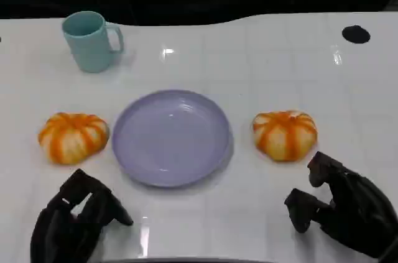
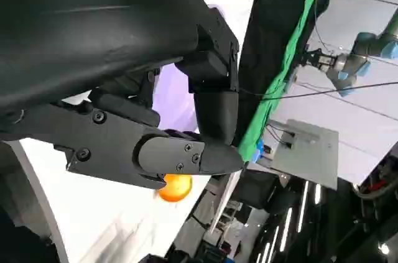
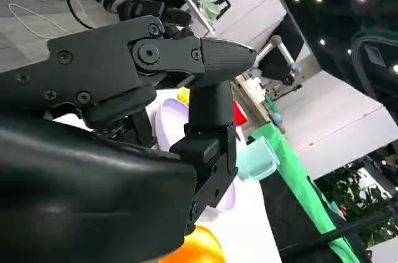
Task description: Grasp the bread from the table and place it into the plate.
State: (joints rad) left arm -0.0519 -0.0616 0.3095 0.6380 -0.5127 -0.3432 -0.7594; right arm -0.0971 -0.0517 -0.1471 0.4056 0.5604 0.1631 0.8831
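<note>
Waiting at the table's near edge, both hands hold nothing: the left hand (image 1: pixel 74 222) and right hand (image 1: pixel 345 204) sit with fingers apart. Two bread rolls flank the purple plate (image 1: pixel 134 151) at mid-table, one left (image 1: pixel 73 137), one right (image 1: pixel 285 133). Nothing grasped yet; I judge the right hand must reach forward and close around the nearest roll.

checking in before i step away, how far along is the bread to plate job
Nothing is done yet: the plate holds nothing. Nothing is in hand either; the left hand and right hand hold nothing. Still left: grasp the left bread or right bread and place it.
</note>
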